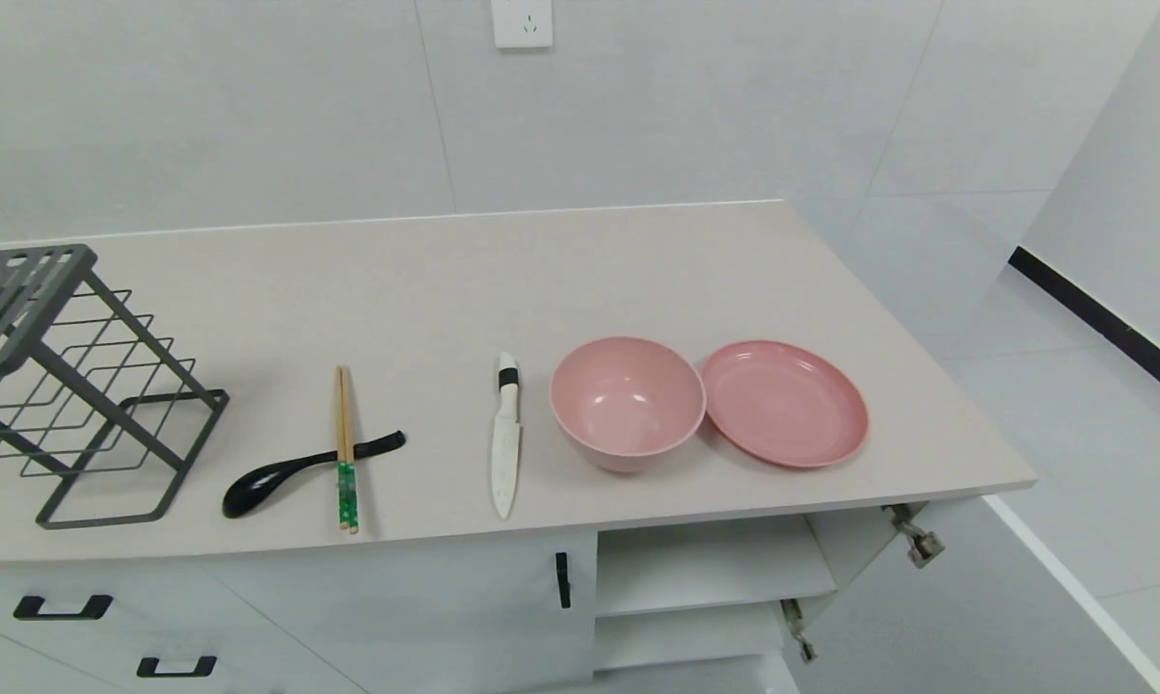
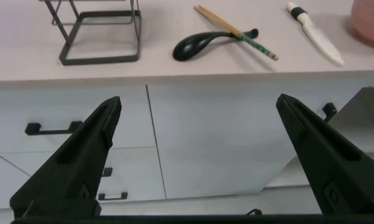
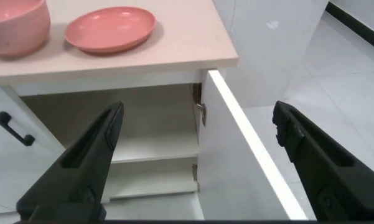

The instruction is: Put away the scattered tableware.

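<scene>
The pink bowl (image 1: 627,403) is sitting upright just beside the pink plate (image 1: 784,402) on the surface (image 1: 445,289); the left pincer (image 2: 199,101) and right pincer (image 3: 198,107) are hanging spread.

A small gap lay betw. rack (image 1: 78,386) and spoon (image 1: 290,472), and a wide one betw. chopsticks (image 1: 346,443) and knife (image 1: 506,443), w/ room on the counter (image 1: 502,270) behind them. Chopsticks lay across the spoon; bowl (image 1: 628,400) sat just beside plate (image 1: 787,403), w/ little room betw. them. Below, cabinet door (image 1: 1023,598) stood open at right, walling that side, shelves (image 1: 705,569) open to the front.
</scene>
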You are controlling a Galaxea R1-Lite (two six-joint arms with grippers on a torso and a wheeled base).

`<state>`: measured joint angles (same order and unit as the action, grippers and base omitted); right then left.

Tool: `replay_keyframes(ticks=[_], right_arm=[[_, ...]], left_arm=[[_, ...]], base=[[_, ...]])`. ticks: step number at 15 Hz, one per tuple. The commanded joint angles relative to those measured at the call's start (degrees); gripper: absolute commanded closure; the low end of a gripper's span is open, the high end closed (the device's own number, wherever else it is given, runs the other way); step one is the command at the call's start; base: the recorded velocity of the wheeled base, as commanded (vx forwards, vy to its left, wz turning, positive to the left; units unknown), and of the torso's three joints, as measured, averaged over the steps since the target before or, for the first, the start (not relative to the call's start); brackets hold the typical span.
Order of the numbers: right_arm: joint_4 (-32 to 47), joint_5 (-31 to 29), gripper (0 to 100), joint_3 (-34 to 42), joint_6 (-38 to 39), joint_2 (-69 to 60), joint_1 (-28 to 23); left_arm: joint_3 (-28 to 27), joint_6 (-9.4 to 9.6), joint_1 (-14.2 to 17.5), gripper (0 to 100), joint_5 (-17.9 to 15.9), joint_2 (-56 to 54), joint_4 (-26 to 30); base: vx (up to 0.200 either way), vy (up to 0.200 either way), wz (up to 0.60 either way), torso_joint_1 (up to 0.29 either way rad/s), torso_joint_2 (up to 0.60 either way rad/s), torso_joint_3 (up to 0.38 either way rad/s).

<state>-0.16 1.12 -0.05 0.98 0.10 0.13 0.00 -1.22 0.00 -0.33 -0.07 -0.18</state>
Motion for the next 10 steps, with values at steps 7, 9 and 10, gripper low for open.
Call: replay_keyframes(ticks=[7,9,10], right_arm=[[-0.02,0.02,0,-0.04,-0.01,-0.01,-0.05],[-0.02,0.11,0,0.05,-0.01,-0.01,-0.05],[-0.02,0.11,0,-0.04,-0.01,-0.01,-0.05]], left_arm=[[0.0,1.83,0.0,0,-0.64,0.07,0.18],[0.0,2.63,0.0,0,-0.81,0.07,0.18],[0.0,2.63,0.0,0,-0.81,0.07,0.18]], base=[[0.0,0.0,0.0,0.191,-0.39,-0.203],[0.0,0.0,0.0,0.0,0.0,0.0],[0.0,0.0,0.0,0.0,0.0,0.0]])
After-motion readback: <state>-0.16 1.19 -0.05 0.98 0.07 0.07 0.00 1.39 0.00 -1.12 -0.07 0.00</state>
